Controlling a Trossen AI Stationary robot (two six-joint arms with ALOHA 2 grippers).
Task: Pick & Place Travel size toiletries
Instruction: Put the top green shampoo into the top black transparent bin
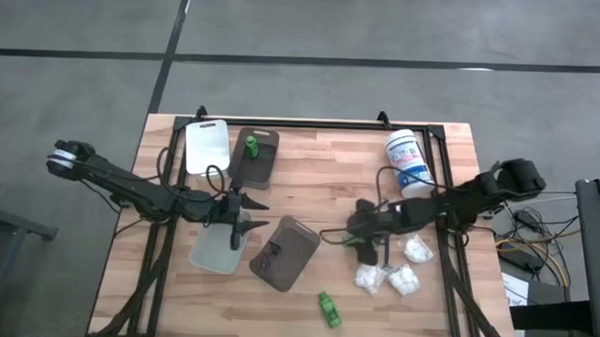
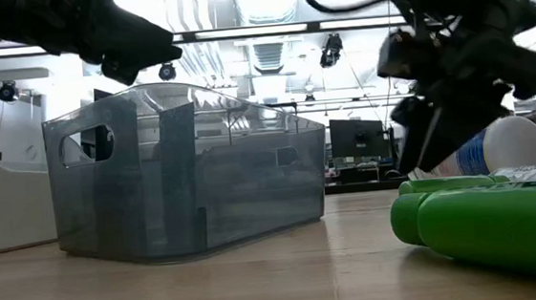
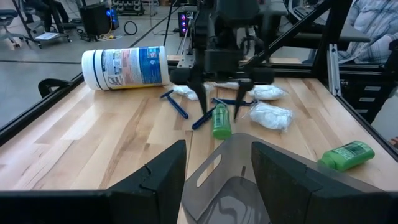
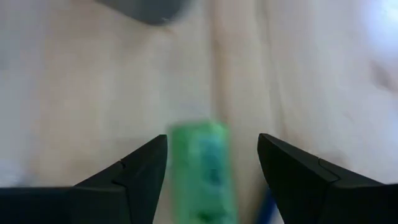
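Right now the right gripper (image 4: 211,163) hangs spread wide over a green bottle (image 3: 220,121) near the white tub (image 1: 407,160); the left gripper (image 3: 217,168) gapes above the grey tray (image 1: 217,251).

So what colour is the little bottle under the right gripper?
Bright green bottle, clearest in the left wrist view.

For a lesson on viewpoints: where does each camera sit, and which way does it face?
High: overhead, straight down; both arms, table.
Low: tabletop level, facing the room; grey tray, arms above.
Left wrist: over the tray, facing the right tool; open own fingers.
Right wrist: down onto a green bottle; open tool.
Both wrists share that bottle.
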